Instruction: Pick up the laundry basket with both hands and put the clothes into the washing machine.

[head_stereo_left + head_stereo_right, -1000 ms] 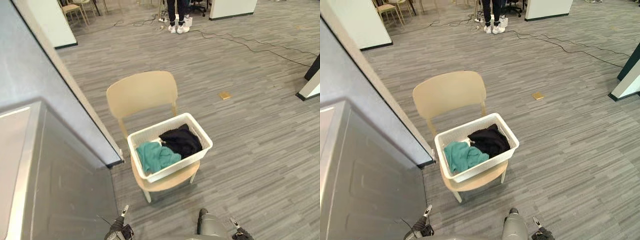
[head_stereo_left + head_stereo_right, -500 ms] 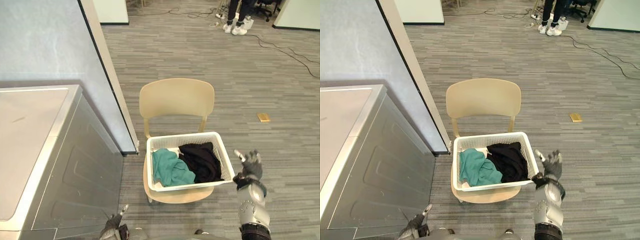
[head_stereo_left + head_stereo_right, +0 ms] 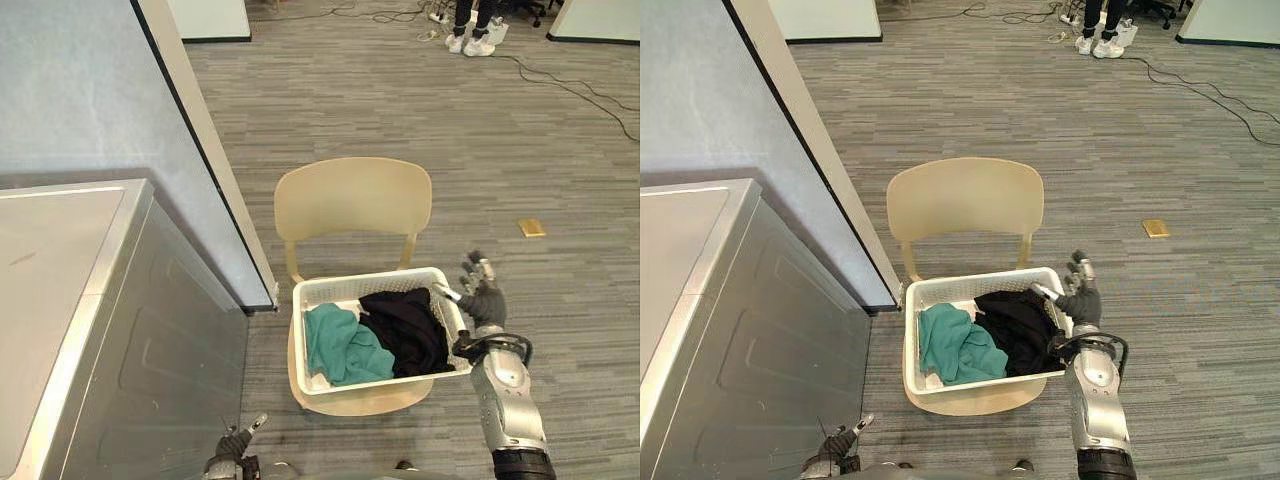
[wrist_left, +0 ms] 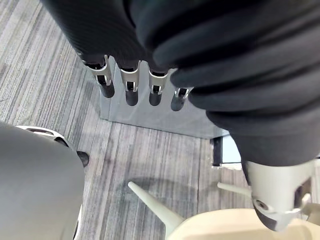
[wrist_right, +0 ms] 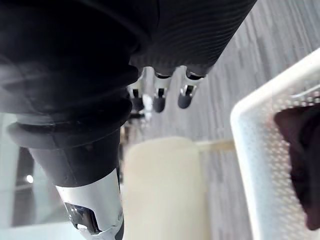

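A white laundry basket (image 3: 370, 283) rests on the seat of a beige chair (image 3: 352, 200). Inside it lie a teal garment (image 3: 340, 345) on the left and a black garment (image 3: 405, 330) on the right. My right hand (image 3: 482, 300) is open, fingers straight, just outside the basket's right end, with its thumb at the rim. The right wrist view has its fingers (image 5: 160, 97) beside the basket. My left hand (image 3: 235, 447) hangs low at my side, open, fingers (image 4: 131, 85) straight and holding nothing. The grey washing machine (image 3: 150, 380) stands left of the chair.
A grey partition wall (image 3: 100, 100) rises behind the washing machine. A person's legs (image 3: 470, 30) stand far back, with cables (image 3: 570, 85) trailing across the floor. A small tan block (image 3: 532, 228) lies on the floor to the right of the chair.
The camera has swung, so the whole scene shifted. My right hand rose into view and moved forward to the basket's right end. The basket and clothes stay put.
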Motion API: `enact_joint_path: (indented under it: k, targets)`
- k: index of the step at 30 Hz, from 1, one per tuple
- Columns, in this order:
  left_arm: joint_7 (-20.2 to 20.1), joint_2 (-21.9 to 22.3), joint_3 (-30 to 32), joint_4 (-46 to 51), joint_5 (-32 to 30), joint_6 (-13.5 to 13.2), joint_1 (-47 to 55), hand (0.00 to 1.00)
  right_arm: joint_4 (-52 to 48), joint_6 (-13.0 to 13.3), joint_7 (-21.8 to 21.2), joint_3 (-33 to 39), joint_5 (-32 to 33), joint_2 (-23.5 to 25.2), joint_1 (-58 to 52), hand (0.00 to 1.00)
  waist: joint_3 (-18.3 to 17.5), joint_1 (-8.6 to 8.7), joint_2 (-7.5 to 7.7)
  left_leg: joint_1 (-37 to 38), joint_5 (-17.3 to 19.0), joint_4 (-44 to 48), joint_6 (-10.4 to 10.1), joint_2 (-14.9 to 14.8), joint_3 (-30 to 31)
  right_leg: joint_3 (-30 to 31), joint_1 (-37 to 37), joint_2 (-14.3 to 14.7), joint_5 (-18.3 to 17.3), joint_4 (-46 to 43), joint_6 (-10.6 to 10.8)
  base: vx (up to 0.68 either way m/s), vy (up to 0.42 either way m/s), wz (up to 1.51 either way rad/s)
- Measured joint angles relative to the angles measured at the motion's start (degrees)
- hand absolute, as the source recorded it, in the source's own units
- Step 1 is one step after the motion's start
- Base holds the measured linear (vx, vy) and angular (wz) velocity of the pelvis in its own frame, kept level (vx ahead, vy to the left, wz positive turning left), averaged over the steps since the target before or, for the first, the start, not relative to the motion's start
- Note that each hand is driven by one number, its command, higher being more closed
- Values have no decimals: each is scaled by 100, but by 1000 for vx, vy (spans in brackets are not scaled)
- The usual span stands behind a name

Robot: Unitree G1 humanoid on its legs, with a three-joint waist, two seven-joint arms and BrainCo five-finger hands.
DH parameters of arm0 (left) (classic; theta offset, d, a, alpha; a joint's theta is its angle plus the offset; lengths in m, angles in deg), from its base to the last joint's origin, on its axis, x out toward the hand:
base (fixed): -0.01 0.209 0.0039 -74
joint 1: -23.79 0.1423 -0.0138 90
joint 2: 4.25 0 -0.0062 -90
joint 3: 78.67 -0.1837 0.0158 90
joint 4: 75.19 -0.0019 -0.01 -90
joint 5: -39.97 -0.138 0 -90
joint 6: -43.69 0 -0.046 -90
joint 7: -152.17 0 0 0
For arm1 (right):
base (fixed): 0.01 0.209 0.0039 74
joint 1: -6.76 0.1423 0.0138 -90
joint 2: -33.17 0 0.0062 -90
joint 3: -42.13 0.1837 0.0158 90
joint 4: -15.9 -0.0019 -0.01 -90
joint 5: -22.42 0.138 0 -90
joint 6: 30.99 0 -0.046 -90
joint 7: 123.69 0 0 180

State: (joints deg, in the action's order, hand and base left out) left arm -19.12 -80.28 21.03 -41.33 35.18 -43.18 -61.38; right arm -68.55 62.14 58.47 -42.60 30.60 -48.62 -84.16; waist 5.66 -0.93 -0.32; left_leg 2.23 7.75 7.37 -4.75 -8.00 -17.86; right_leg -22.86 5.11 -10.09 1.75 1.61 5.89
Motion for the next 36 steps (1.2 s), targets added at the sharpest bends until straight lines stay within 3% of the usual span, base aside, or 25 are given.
enact_joint_path:
  k: [6,9,10,11,12,13,15,18,22,25,28,36]
  targets:
    - [-111,-102,-316,3,-277,16,-222,0,786,-183,-294,-795,-433,-458,558,0,266,-29,8,-200,-9,43,12,-3,71,-42,-146,-20,246,6,-42,-23,6,6]
    - [-107,-171,-515,-19,-447,39,-591,0,960,-198,-372,-1320,-585,-731,1097,0,653,-150,28,-694,-7,967,13,-112,132,-67,-423,-153,245,-498,-42,-62,20,7]
    - [-96,-192,-509,-1,-485,32,-799,0,966,-195,-375,-1496,-618,-837,1365,0,911,-167,42,-1259,-13,2059,42,-210,243,-75,-511,-254,242,-798,-44,-79,71,24]
    - [-85,-196,-528,9,-488,26,-937,0,1001,-194,-372,-1577,-627,-848,1546,0,1082,-161,76,-1646,229,2400,62,-218,379,-69,-555,-329,207,-970,-71,-106,131,37]
    - [-64,-195,-715,11,-486,27,-1131,0,1126,-191,-372,-1720,-656,-1017,1873,0,1170,-148,-67,-1769,185,1489,223,-102,613,-90,-777,-395,127,-1396,-23,-79,188,14]
    - [-3,-176,-948,62,-484,23,-1198,0,1128,-179,-385,-1820,-657,-1110,2030,0,1278,-198,-160,-1876,-125,1412,432,-186,598,-60,-998,-395,-202,-1992,228,-69,203,25]
    - [48,-322,-1027,90,-483,20,-1388,0,1144,-163,-407,-1896,-658,-1066,2124,0,1428,-261,92,-2199,2,2074,549,-40,634,-59,-1165,-705,-706,-2501,219,-28,92,33]
    - [155,-334,-1086,159,-468,26,-1476,0,1187,-165,-569,-2129,-665,-1060,2193,0,1499,-327,82,-2442,259,2755,613,-70,699,-59,-1126,-785,-1067,-2803,124,-35,11,15]
    - [157,-414,-1260,162,-439,21,-1478,0,1202,-165,-612,-2198,-671,-1104,2155,0,1524,-304,44,-2442,452,3241,561,-112,810,-56,-1071,-896,-1451,-3336,212,-114,-28,1]
    - [144,-407,-1442,207,-435,10,-1489,0,1368,-167,-621,-2204,-734,-1169,2157,0,1539,-303,23,-2475,797,3527,493,-114,891,-38,-1144,-1006,-1997,-3826,346,-168,-56,9]
    - [141,-406,-1445,216,-421,0,-1492,0,1539,-188,-634,-2261,-873,-1190,2136,0,1573,-299,-22,-2595,909,3812,403,-193,996,37,-1314,-1040,-2295,-4332,337,-234,-64,9]
    - [155,-412,-1407,229,-231,-14,-1507,0,1623,-210,-729,-2451,-1107,-1299,2133,0,1583,-290,-62,-2869,874,4058,351,-284,990,274,-1751,-1072,-2370,-4825,266,-138,-36,-6]
